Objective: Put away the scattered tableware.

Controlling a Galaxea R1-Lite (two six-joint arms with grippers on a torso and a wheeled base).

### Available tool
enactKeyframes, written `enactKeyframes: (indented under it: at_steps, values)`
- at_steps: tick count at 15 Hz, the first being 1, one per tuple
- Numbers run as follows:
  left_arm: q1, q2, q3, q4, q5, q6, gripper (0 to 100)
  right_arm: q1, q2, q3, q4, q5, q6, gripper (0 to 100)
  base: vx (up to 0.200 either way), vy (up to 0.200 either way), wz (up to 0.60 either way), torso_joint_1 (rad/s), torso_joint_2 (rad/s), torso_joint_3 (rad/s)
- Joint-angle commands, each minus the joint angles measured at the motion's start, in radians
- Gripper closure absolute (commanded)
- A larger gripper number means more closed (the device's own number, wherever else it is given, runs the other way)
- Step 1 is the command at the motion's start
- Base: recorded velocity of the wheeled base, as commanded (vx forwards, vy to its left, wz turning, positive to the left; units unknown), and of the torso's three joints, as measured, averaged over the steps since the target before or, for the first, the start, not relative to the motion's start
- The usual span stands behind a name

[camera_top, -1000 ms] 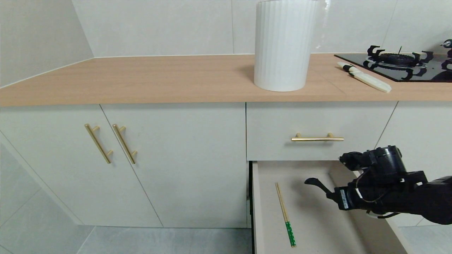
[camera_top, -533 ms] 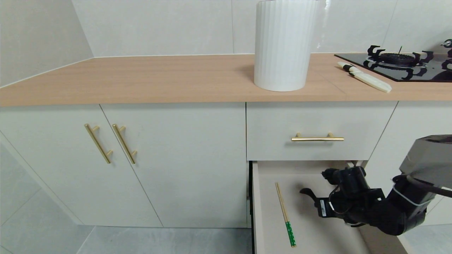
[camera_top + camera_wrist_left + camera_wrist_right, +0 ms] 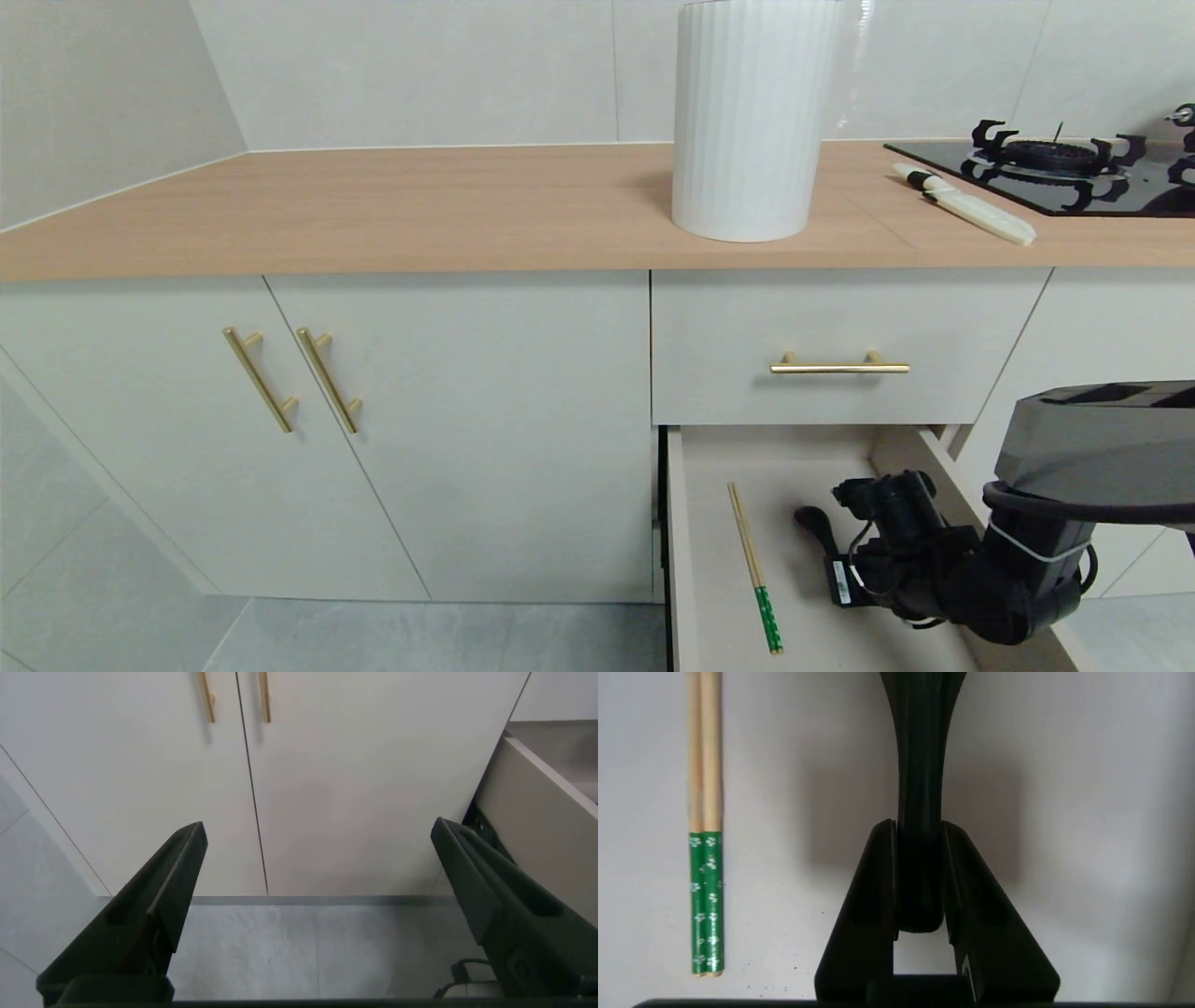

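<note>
The right gripper (image 3: pixel 920 882) is clamped on the handle of a black spoon (image 3: pixel 918 765), low inside the open drawer (image 3: pixel 680 523), beside the chopsticks (image 3: pixel 752 565). The spoon appears light, rigid and smooth, so hold it by the narrow handle, not the bowl. The left gripper (image 3: pixel 318 835) has its fingers apart.

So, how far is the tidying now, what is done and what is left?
Done: the chopsticks lie in the open drawer. In hand: the right gripper is shut on a black spoon, low inside that drawer beside the chopsticks, not yet released. Left: the knife on the counter by the stove has to go in, and the drawer is not yet closed. The left gripper is open and empty.
</note>
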Motion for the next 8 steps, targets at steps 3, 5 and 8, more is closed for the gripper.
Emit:
enactKeyframes:
  at_steps: [3,5,8]
  values:
    - [-0.001,0.000,0.000,0.000,0.000,0.000,0,0.000,0.011,-0.001,-0.015,-0.002,-0.001,100,0.000,0.000,0.00,0.000,0.00,0.000]
    - [0.001,0.000,0.000,0.000,0.000,0.000,0,0.000,0.016,0.002,-0.027,-0.011,-0.001,100,0.000,0.000,0.00,0.000,0.00,0.000]
    - [-0.001,0.000,0.000,0.001,0.000,0.000,0,0.000,0.025,0.002,-0.027,-0.022,-0.001,100,0.000,0.000,0.00,0.000,0.00,0.000]
